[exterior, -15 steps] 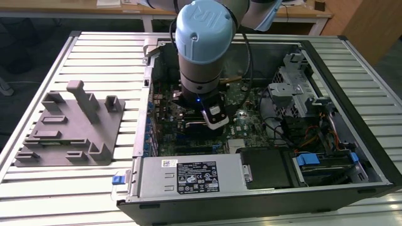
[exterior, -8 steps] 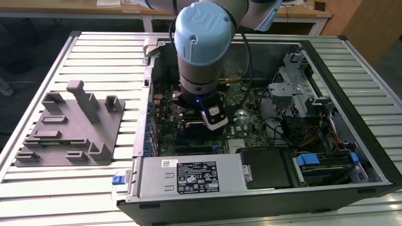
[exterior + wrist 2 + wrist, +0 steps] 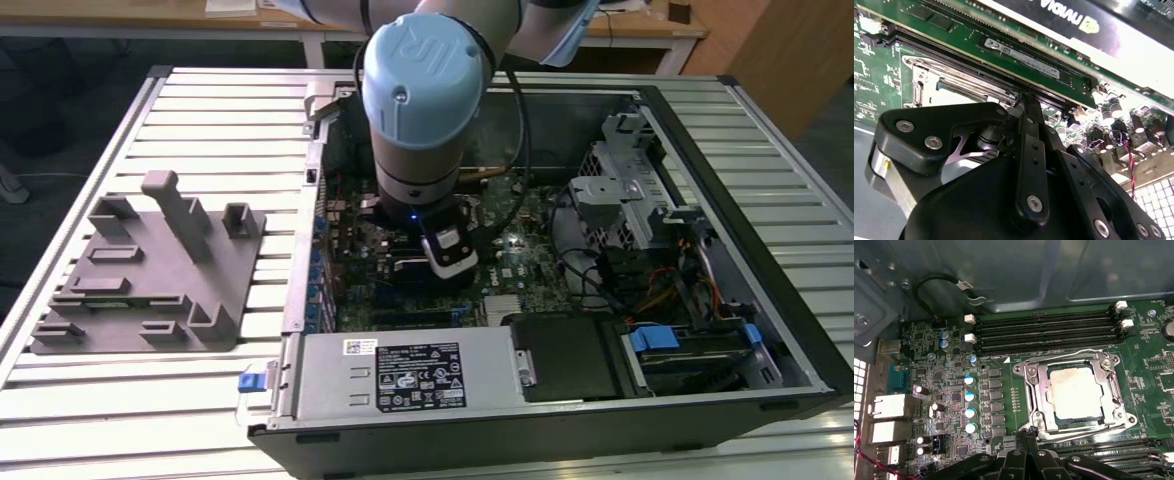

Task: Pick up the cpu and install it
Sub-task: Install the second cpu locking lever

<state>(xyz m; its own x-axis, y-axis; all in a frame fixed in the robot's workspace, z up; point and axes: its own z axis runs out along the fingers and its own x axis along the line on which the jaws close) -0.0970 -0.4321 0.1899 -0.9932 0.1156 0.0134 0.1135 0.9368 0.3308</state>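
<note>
The cpu [image 3: 1075, 391] has a dull, smudged metal top inside a shiny metal frame [image 3: 1032, 390]; the gripper [image 3: 1026, 432] is matt black plastic.

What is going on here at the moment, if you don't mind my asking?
A single robot arm is reaching down into an open black desktop computer case lying on a slatted metal table. The first wrist view shows the small square silver-topped cpu already sitting inside the metal socket frame on the green motherboard. The black claw, with its fingertips together and nothing between them, is just beside the frame's edge. A grey moulded fixture sits on the table at the exterior view's left.
</note>
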